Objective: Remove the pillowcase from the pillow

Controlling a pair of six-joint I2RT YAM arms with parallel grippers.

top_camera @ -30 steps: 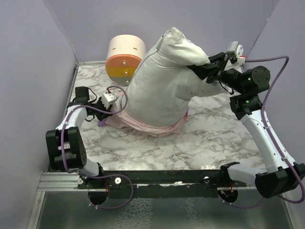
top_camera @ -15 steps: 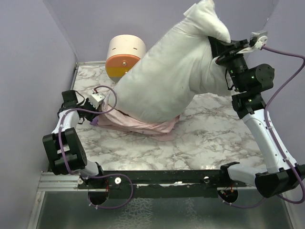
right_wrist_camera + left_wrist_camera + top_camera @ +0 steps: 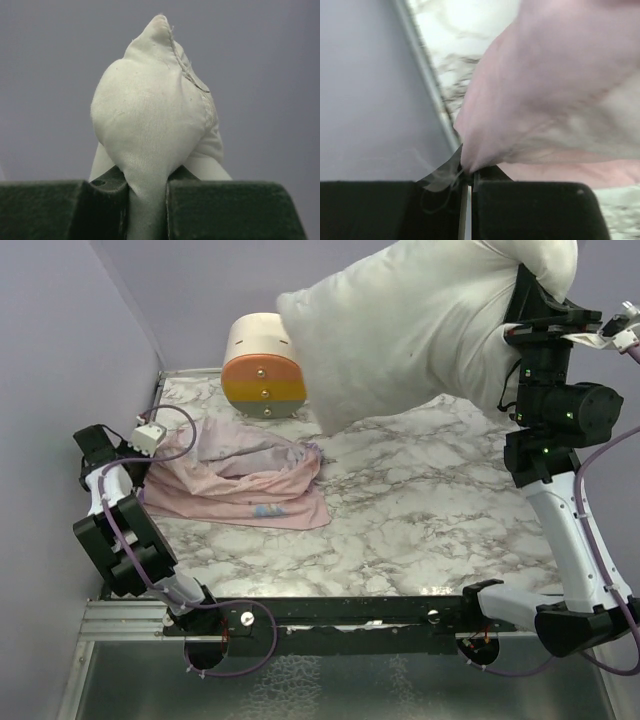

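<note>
The off-white pillow (image 3: pixel 420 330) hangs high in the air at the back right, wholly out of the pillowcase. My right gripper (image 3: pixel 528 302) is shut on its corner, which bulges above the jaws in the right wrist view (image 3: pixel 150 125). The pillowcase (image 3: pixel 240 475) lies empty and crumpled on the marble table at the left, pale pink side out, with a bit of purple at its right end. My left gripper (image 3: pixel 150 455) is shut on its left edge, and the pink cloth (image 3: pixel 545 90) runs away from the closed jaws in the left wrist view.
A cream-and-orange round drawer unit (image 3: pixel 262 370) stands at the back, partly under the raised pillow. Purple walls close in the table (image 3: pixel 430 510) on the left, back and right. The left arm is folded tight against the left wall.
The right gripper has lifted the pillow up and to the right, clear of the pillowcase. The left gripper has pulled the pillowcase edge further left; the case has dropped flat.
</note>
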